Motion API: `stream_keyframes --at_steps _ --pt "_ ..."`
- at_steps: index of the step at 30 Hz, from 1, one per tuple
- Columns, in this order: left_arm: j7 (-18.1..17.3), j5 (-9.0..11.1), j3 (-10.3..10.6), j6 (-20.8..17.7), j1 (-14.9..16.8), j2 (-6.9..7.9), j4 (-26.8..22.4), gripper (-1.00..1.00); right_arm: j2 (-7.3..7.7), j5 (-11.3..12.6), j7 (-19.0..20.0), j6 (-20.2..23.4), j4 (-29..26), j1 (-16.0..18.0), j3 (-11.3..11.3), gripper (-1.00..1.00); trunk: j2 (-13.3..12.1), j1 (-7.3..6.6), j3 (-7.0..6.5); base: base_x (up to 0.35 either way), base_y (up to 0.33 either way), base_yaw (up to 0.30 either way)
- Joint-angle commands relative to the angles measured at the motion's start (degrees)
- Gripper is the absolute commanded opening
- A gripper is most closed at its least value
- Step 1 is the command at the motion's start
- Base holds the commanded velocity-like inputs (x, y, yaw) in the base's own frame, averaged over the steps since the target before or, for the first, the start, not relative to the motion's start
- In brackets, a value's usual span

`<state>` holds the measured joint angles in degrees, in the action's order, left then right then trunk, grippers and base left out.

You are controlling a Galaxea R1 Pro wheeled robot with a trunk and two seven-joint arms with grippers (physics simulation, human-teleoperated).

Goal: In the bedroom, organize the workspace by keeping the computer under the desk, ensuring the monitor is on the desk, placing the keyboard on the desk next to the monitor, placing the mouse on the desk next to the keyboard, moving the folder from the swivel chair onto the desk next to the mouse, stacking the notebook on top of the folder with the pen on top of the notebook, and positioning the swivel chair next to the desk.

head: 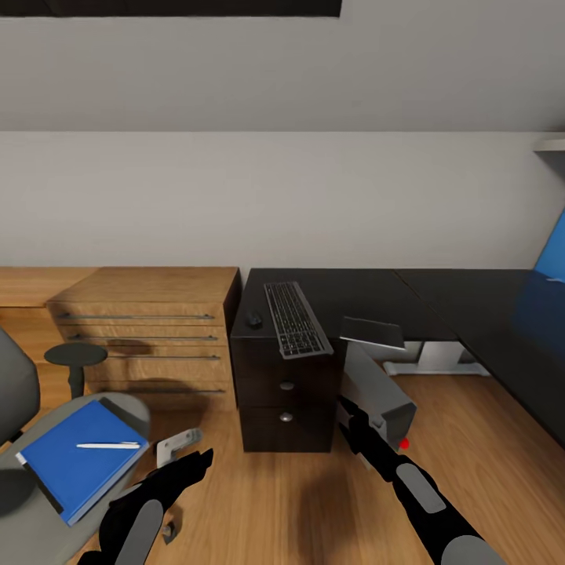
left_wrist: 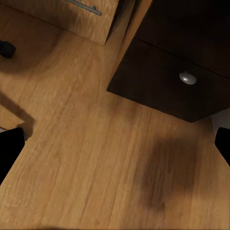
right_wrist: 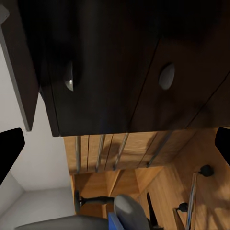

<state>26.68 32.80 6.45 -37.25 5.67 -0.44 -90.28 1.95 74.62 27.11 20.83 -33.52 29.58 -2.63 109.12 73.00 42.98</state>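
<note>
The swivel chair (head: 16, 392) stands at the lower left, with the blue folder (head: 78, 459) on its seat and the white pen (head: 110, 446) lying on the folder. On the black desk (head: 471, 302) the keyboard (head: 296, 320) lies over the drawer unit, and the mouse (head: 253, 319) sits just left of it. The dark notebook (head: 373, 332) rests at the desk's front edge. Below it the grey computer (head: 380, 396) leans tilted on the floor. My right gripper (head: 348, 412) is open beside the computer's front. My left gripper (head: 198, 461) hangs open over the floor. The monitor is partly in view.
A low oak drawer cabinet (head: 149, 337) stands against the wall, left of the desk's dark drawers (head: 286, 392). The chair's chrome base (head: 176, 447) reaches toward my left gripper. Open plank floor (left_wrist: 96, 158) lies in front of the drawers. The monitor's blue screen (head: 549, 259) shows at the far right.
</note>
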Motion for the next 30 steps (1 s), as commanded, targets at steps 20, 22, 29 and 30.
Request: stream_keyframes --at_steps 20,22,29,30 --pt "0.56 0.61 0.04 -0.1 0.04 0.08 -0.07 1.0 -0.29 0.43 -0.03 0.01 0.03 0.04 -0.44 1.0 -1.58 -0.88 -0.66 0.091 0.0 0.0" --pt "0.56 0.61 0.04 -0.1 0.04 0.09 -0.07 1.0 -0.33 0.39 -0.08 0.01 0.03 0.04 -0.44 1.0 -2.38 -1.32 -1.02 0.004 0.0 0.0" --pt "0.56 0.6 0.05 -0.1 0.04 0.09 -0.07 1.0 -0.68 0.29 -0.12 -0.02 0.03 0.04 -0.45 1.0 -5.19 -2.86 -2.28 0.0 0.0 0.0" --pt "0.56 0.6 0.05 -0.1 0.04 0.09 -0.07 1.0 -0.73 0.28 -0.13 -0.03 0.03 0.04 -0.45 1.0 -5.59 -3.08 -2.46 0.0 0.0 0.0"
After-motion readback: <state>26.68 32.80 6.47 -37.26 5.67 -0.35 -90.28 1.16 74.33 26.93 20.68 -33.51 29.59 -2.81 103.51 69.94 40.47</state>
